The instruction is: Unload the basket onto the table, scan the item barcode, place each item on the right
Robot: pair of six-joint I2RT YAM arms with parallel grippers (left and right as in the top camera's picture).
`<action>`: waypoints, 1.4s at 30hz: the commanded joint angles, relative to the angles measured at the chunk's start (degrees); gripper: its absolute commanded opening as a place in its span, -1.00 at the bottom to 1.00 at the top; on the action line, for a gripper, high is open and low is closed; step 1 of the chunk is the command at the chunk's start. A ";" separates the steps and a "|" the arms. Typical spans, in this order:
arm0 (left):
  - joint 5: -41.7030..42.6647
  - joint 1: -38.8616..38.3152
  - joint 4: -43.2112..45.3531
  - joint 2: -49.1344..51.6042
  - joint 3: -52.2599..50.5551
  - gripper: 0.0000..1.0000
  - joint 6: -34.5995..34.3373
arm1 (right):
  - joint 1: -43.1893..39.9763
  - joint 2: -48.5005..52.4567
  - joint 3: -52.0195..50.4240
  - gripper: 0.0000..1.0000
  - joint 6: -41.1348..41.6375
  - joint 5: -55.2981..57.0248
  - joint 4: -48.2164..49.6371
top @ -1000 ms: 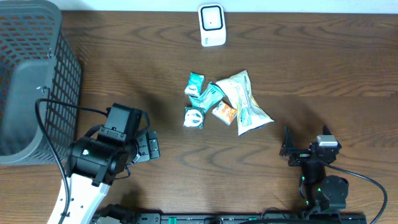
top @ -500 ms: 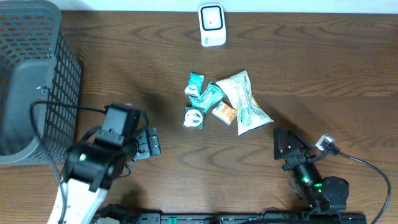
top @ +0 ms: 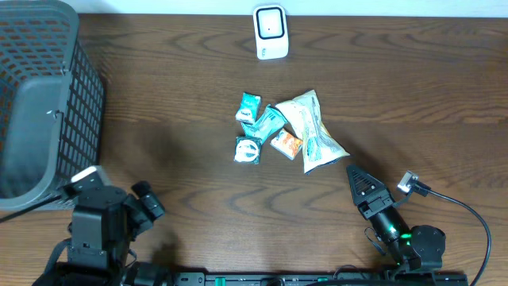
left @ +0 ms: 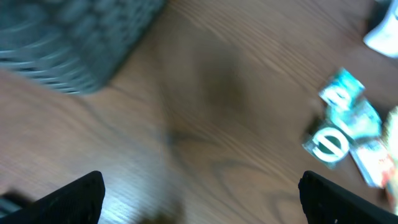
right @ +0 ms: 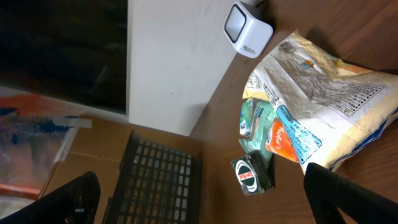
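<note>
The items to scan lie in a small heap at the middle of the worktop [top: 413, 87]: a pale bag [top: 313, 131] with several small packets [top: 262, 127] tucked against its left side. The scanner [top: 270, 32] stands at the far edge, straight beyond the heap and well apart from it.

The right tool [top: 357, 179] is the nearer one. It sits just off the bag's near right corner and points up and to the left, straight at the heap. Its fingers are spread wide and hold nothing. The right wrist view shows the bag filling the space ahead and the scanner beyond it.

The bag's long axis runs on a slant, from its far left end down to its near right end. So it lies almost in line with the right arm's reach, and its near end faces the tool. A grasp across that narrow end looks the simplest, followed by a carry onward in the same direction to the scanner.

The left tool [top: 147, 202] is high at the near left, close to the basket [top: 87, 87], with fingers also wide apart and empty. The heap lies well off to its right.
</note>
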 commanded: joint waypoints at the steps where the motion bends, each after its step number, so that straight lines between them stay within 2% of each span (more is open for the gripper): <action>1: -8.59 1.55 -1.99 -0.22 -0.09 0.96 -3.61 | 0.20 -0.37 -0.07 0.99 0.94 -0.81 -0.11; 3: -12.13 2.19 -3.28 -0.22 -0.09 0.95 -4.66 | 0.20 -0.37 -0.07 0.99 0.92 -0.85 -0.13; 7: -12.35 2.58 -3.56 -0.22 -0.09 0.96 -8.57 | 0.20 -0.37 -0.07 0.98 0.92 -1.66 -0.13; 21: -12.22 2.58 -4.20 -0.22 -0.09 0.96 -8.55 | 0.20 -0.37 -0.07 0.99 -1.09 -7.98 0.85; 23: -12.22 2.58 -4.20 -0.22 -0.09 0.95 -8.55 | 0.20 -0.37 -0.07 0.98 -2.78 -10.58 7.54; 25: -12.22 2.58 -4.20 -0.22 -0.09 0.96 -8.55 | 0.20 -0.37 -0.07 0.98 -3.65 -11.98 18.86; 26: -12.22 2.58 -4.20 -0.22 -0.09 0.96 -8.55 | 0.17 -0.37 0.24 0.99 -3.61 -11.37 27.50; 28: -12.22 2.58 -4.20 -0.22 -0.09 0.96 -8.55 | 0.17 -0.37 1.95 0.99 -3.87 -8.68 33.57; 31: -12.22 2.58 -4.20 -0.22 -0.09 0.96 -8.55 | 0.17 0.17 8.26 0.99 -9.51 -4.63 30.58; 33: -12.22 2.58 -4.20 -0.22 -0.09 0.96 -8.52 | 0.17 1.97 14.71 0.99 -17.79 -3.52 24.22; 36: -12.22 2.58 -4.20 -0.22 -0.09 0.95 -8.55 | 0.17 6.64 23.61 0.98 -25.53 -2.86 14.64; 39: -12.22 2.58 -4.20 -0.22 -0.09 0.96 -8.52 | 0.17 13.35 32.11 0.99 -32.06 -6.01 6.84; 42: -12.22 2.58 -4.20 -0.22 -0.09 0.95 -8.55 | 0.20 20.65 39.45 0.99 -35.15 -11.19 0.85</action>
